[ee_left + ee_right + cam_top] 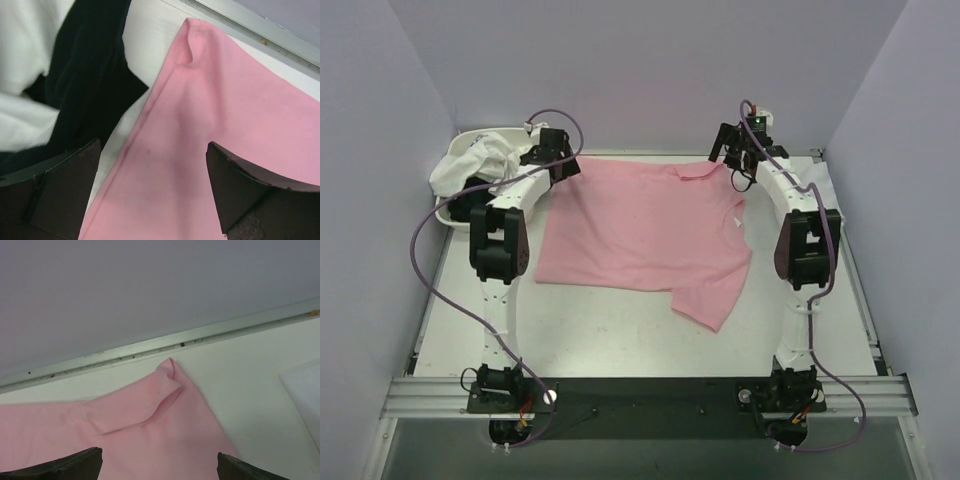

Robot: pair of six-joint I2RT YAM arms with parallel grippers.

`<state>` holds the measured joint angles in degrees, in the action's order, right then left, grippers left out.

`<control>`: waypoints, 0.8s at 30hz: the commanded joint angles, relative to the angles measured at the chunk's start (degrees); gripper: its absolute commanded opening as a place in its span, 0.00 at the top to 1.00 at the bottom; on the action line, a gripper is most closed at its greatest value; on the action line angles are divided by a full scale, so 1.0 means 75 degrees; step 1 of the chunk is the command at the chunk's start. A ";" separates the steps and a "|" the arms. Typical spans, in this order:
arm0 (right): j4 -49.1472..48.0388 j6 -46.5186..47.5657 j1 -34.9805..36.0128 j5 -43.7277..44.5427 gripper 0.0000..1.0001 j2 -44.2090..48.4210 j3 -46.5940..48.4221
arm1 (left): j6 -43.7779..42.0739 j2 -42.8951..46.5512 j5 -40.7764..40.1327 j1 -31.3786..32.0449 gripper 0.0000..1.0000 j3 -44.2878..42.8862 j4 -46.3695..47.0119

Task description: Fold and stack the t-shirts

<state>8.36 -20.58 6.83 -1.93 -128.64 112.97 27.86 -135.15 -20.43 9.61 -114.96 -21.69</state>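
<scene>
The left pincer [556, 152] and right pincer [738, 148] are spread wide, empty, over the far corners of the pink t-shirt [640, 230].
Top view: limp, light cloth is spread between them on the white table [620, 340], walled in. Left wrist: the hem corner [192, 30] ahead is judged best pinched. Right wrist: a curled corner [167, 375] lies ahead, near the rail [150, 347].

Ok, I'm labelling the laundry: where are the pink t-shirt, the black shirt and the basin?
pink t-shirt [640, 230]: top external view, middle of its body.
black shirt [87, 80]: left wrist view, its bunched folds.
basin [490, 131]: top external view, far rim.
</scene>
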 commanded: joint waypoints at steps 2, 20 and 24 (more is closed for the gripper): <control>-0.0142 -0.0173 0.0716 0.0059 0.00 0.3047 -0.1828 | 0.0083 0.2690 -0.0008 0.0371 0.04 0.0900 -0.0339; 0.0737 -0.0877 0.1796 -0.0925 0.00 0.7424 -0.8123 | 0.1477 0.6559 0.1750 0.1625 0.03 0.7955 0.1028; 0.0538 -0.1029 0.1820 -0.1101 0.00 0.7835 -0.8896 | 0.1606 0.6536 0.1809 0.1637 0.03 0.8331 0.1263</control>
<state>14.46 -26.17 20.49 -8.08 -74.50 49.32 37.56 -90.11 -9.34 22.02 -52.56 -21.23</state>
